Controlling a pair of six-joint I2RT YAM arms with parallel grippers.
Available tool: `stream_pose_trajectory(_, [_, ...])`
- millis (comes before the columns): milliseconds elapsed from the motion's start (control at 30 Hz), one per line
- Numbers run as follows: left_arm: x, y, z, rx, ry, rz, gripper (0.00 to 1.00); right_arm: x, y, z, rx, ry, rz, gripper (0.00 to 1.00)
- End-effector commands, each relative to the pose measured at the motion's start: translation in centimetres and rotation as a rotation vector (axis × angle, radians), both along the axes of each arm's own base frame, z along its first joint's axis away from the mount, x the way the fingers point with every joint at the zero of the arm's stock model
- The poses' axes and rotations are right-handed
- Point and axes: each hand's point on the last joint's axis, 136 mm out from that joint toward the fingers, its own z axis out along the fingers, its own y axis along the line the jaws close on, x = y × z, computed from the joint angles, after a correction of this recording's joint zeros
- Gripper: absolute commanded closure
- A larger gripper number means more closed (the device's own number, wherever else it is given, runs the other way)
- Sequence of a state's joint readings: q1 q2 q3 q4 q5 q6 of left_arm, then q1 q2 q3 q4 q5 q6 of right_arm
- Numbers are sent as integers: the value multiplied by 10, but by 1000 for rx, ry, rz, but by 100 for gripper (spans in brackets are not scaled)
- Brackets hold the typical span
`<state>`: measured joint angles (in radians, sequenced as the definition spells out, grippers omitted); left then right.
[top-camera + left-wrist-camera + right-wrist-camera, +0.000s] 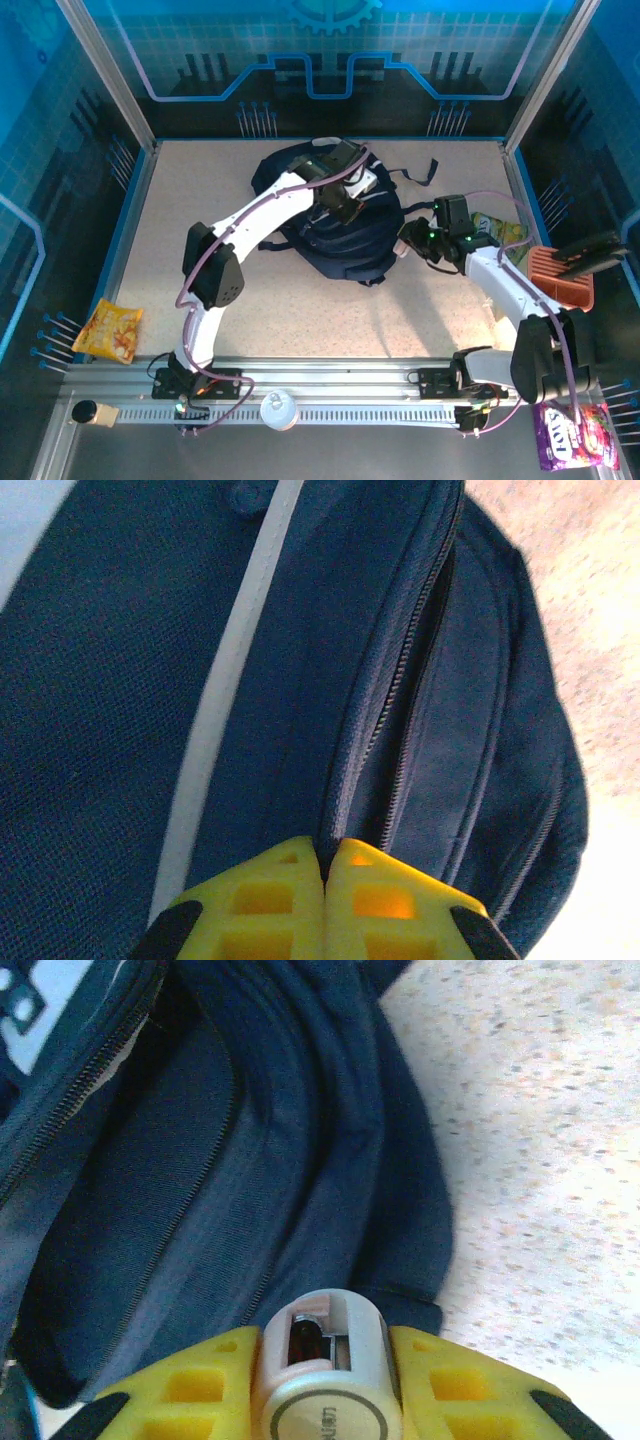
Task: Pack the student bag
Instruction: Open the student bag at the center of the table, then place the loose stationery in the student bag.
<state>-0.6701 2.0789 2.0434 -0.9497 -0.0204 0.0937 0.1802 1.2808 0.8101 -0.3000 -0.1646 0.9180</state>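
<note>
Since your left gripper (325, 855) is closed together at the zipper (392, 675) of the student bag (100, 730), right at its tips, confirm it's actually nipping fabric before lifting. Your right gripper (325, 1340) is clamped on a white cylinder (325, 1380). The bag lies ahead-left of that gripper, so feed it in slowly.

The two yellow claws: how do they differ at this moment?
The left gripper has jaws pressed together at a zipper of the student bag; the right gripper clamps a white cylinder between its jaws. The left gripper is over the bag, the right gripper at its edge beside the table. Both are yellow.
</note>
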Motion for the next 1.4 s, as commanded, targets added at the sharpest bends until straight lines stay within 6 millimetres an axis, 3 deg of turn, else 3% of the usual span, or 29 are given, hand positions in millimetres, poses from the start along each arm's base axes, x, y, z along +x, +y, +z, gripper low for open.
stream_pose_trajectory(0, [4, -20, 83, -272, -129, 24, 100, 29, 29, 35, 133, -106, 39, 73])
stream_pose_trajectory(100, [6, -26, 101, -359, -152, 56, 100, 48, 58, 60, 202, -153, 87, 73])
stream_pose_trajectory(233, [10, -30, 109, -414, -167, 75, 100, 68, 83, 72, 257, -160, 97, 73])
stream_pose_trajectory(367, [14, -26, 114, -432, -171, 108, 100, 82, 84, 76, 260, -159, 35, 72])
stream_pose_trajectory(567, [19, -21, 122, -517, -154, 148, 100, 83, 82, 54, 251, -97, -41, 71])
stream_pose_trajectory(667, [22, -18, 124, -542, -146, 159, 100, 87, 88, 48, 262, -88, -41, 65])
stream_pose_trajectory(800, [24, -15, 125, -560, -137, 170, 100, 99, 106, 56, 324, -124, 23, 49])
stream_pose_trajectory(900, [25, -12, 123, -563, -131, 179, 100, 99, 107, 59, 338, -130, 30, 48])
stream_pose_trajectory(1133, [24, -10, 121, -563, -126, 184, 100, 79, 95, 51, 295, -115, 39, 57])
stream_pose_trajectory(1367, [17, -10, 108, -554, -89, 174, 100, 54, 95, 31, 238, -50, 94, 78])
